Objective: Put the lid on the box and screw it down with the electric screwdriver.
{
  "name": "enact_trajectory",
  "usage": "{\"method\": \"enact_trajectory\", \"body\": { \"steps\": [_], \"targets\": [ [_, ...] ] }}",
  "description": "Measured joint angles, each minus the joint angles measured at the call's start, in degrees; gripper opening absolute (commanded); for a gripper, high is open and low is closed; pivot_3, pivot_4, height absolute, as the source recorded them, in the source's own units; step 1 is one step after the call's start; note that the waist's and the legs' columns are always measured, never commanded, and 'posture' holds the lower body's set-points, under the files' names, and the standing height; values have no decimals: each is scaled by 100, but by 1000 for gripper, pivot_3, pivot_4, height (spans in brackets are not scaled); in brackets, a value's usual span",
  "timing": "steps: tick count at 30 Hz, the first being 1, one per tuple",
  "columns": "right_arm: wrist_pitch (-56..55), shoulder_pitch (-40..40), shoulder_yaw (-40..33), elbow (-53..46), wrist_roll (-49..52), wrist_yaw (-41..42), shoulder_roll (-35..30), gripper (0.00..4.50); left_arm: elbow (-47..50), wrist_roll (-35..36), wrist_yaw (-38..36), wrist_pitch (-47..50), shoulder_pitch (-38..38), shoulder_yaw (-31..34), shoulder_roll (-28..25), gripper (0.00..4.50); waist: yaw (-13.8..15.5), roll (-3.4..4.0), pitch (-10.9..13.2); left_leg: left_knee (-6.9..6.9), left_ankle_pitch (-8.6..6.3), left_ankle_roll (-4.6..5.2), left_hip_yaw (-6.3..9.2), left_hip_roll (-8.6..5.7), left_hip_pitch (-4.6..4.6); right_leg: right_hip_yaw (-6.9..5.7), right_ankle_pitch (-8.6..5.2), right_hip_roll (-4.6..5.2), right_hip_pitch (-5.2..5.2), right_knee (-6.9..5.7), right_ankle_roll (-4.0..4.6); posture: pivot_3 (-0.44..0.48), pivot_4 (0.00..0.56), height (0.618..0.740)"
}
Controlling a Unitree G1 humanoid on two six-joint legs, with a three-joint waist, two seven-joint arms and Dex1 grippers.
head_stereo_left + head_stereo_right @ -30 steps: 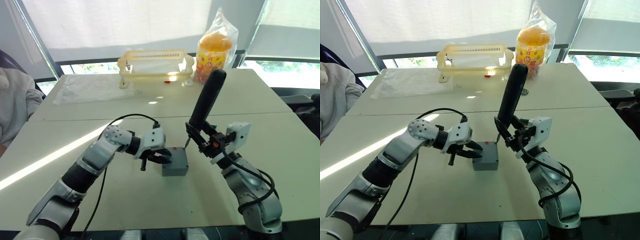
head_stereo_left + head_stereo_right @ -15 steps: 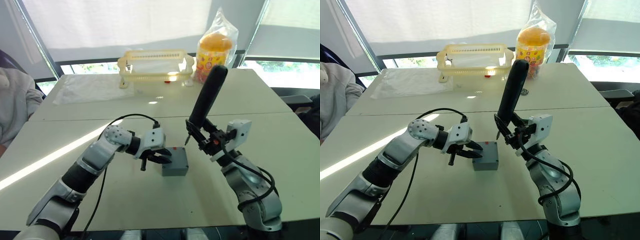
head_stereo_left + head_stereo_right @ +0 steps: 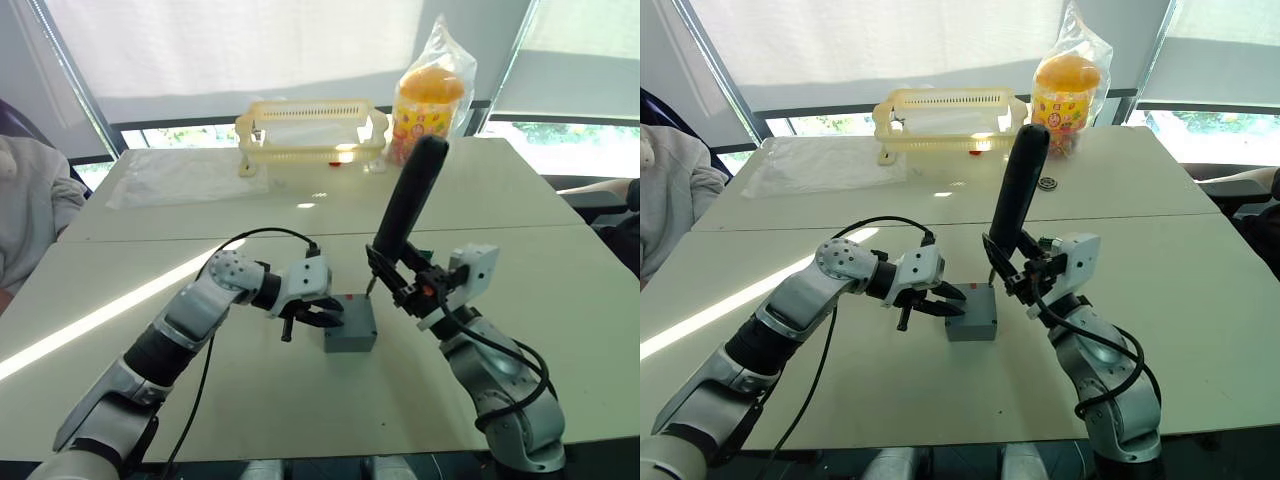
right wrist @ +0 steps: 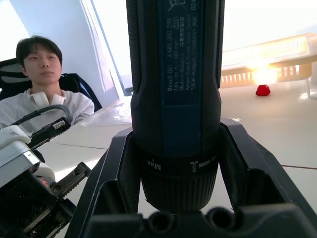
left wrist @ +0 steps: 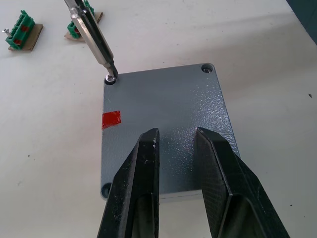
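Observation:
The grey lid (image 5: 163, 104), marked with a red patch, lies on the grey box (image 3: 350, 330) in the middle of the table. My left gripper (image 5: 176, 136) is open, its fingers resting over the left part of the lid with nothing between them. My right gripper (image 3: 408, 288) is shut on the black electric screwdriver (image 3: 408, 200), which stands steeply tilted to the right of the box. Its metal bit (image 5: 96, 39) touches a screw in one far corner hole of the lid. The box's inside is hidden.
A yellow slotted basket (image 3: 310, 128) and a bagged orange-lidded jar (image 3: 430, 100) stand at the table's far edge, with a clear plastic sheet (image 3: 185, 175) to their left. Two green terminal blocks (image 5: 20, 35) lie beyond the box. A person (image 4: 39, 74) sits to the left.
The right gripper and screwdriver have wobbled slightly, ending a little nearer the box. The left gripper, lid and box have not moved.

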State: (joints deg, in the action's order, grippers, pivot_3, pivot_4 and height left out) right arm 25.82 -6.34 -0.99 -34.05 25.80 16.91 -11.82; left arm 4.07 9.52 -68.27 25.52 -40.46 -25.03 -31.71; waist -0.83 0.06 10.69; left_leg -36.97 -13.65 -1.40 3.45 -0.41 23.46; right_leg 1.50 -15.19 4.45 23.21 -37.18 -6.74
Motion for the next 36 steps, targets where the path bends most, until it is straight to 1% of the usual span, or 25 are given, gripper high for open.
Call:
{"method": "enact_trajectory", "body": {
  "steps": [36],
  "targets": [
    [-275,-108,3,304,-150,35,47,1779,57,-5,38,2,40,9,-25,1125,-4,0,0,0,0,0,0,0,-1,0,0,0,0,0,0,0,150,740]
  ]
}}
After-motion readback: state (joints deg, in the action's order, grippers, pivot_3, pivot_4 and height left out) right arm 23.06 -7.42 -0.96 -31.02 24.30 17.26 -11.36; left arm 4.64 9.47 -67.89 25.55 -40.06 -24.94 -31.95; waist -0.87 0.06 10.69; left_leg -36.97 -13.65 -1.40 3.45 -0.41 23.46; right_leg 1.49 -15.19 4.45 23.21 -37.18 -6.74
